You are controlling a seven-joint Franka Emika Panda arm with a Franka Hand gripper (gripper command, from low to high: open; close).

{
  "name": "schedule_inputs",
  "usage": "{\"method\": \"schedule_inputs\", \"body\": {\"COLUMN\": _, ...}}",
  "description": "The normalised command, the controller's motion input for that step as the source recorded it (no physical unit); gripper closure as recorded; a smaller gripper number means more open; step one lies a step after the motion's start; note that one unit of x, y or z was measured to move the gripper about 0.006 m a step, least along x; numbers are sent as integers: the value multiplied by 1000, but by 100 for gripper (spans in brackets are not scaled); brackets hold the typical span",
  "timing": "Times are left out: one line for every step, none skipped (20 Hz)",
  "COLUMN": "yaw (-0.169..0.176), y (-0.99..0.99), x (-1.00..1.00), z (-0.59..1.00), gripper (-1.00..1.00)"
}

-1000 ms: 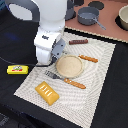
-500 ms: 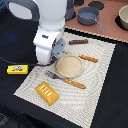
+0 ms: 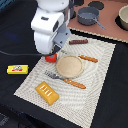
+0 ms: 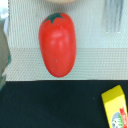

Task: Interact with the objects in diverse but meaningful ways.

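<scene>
Nearest me on the striped placemat [image 3: 95, 75] lies the one orange ridged bread block [image 3: 47, 92], and off the mat on the dark bench [image 3: 15, 45], toward the exterior view's left, the one yellow labelled bar [image 3: 17, 69]. Just past those, a fork [image 3: 64, 79] and a knife [image 3: 85, 58] flank a single round plate [image 3: 69, 65]. The end effector [image 3: 51, 54] hangs at the plate's far-left corner, right over the one red tomato [image 3: 50, 58], which sits on the mat by its edge; in the wrist view the tomato [image 4: 57, 44] fills the middle, directly beneath the camera, its long axis running stem to base, the stem end towards the plate. The fingers are spread wide. Further back lie one thin brown stick [image 3: 78, 42] and one grey long-handled pot [image 3: 88, 16] on a tan board [image 3: 112, 30].
</scene>
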Motion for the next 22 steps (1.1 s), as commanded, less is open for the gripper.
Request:
{"method": "schedule_inputs", "body": {"yaw": -4, "y": -706, "x": 514, "z": 491, "gripper": -100}}
{"method": "schedule_inputs", "body": {"yaw": -1, "y": -714, "x": 483, "z": 457, "gripper": -100}}
{"method": "schedule_inputs", "body": {"yaw": -3, "y": -717, "x": 483, "z": 437, "gripper": -100}}
{"method": "schedule_inputs", "body": {"yaw": -4, "y": -717, "x": 483, "z": 417, "gripper": -100}}
{"method": "schedule_inputs", "body": {"yaw": -6, "y": -720, "x": 480, "z": 391, "gripper": -100}}
{"method": "schedule_inputs", "body": {"yaw": -7, "y": -726, "x": 451, "z": 331, "gripper": -100}}
{"method": "schedule_inputs", "body": {"yaw": -10, "y": -726, "x": 431, "z": 269, "gripper": -100}}
{"method": "schedule_inputs", "body": {"yaw": -20, "y": -717, "x": 400, "z": 191, "gripper": -100}}
{"method": "schedule_inputs", "body": {"yaw": -25, "y": -709, "x": 386, "z": 154, "gripper": -100}}
{"method": "schedule_inputs", "body": {"yaw": -30, "y": -709, "x": 366, "z": 111, "gripper": -100}}
{"method": "schedule_inputs", "body": {"yaw": -31, "y": -714, "x": 354, "z": 97, "gripper": -100}}
{"method": "schedule_inputs", "body": {"yaw": -27, "y": -740, "x": 337, "z": 66, "gripper": -100}}
{"method": "schedule_inputs", "body": {"yaw": -10, "y": -797, "x": 326, "z": 0, "gripper": -100}}
{"method": "schedule_inputs", "body": {"yaw": -7, "y": -814, "x": 343, "z": 0, "gripper": -100}}
{"method": "schedule_inputs", "body": {"yaw": -9, "y": -817, "x": 334, "z": -20, "gripper": -100}}
{"method": "schedule_inputs", "body": {"yaw": -14, "y": -817, "x": 323, "z": -57, "gripper": -100}}
{"method": "schedule_inputs", "body": {"yaw": -15, "y": -817, "x": 320, "z": -66, "gripper": -100}}
{"method": "schedule_inputs", "body": {"yaw": -20, "y": -803, "x": 323, "z": -86, "gripper": -100}}
{"method": "schedule_inputs", "body": {"yaw": -43, "y": -746, "x": 326, "z": -117, "gripper": -100}}
{"method": "schedule_inputs", "body": {"yaw": -48, "y": -706, "x": 369, "z": -106, "gripper": -100}}
{"method": "schedule_inputs", "body": {"yaw": -49, "y": -697, "x": 371, "z": -117, "gripper": -100}}
{"method": "schedule_inputs", "body": {"yaw": -49, "y": -703, "x": 326, "z": -163, "gripper": -100}}
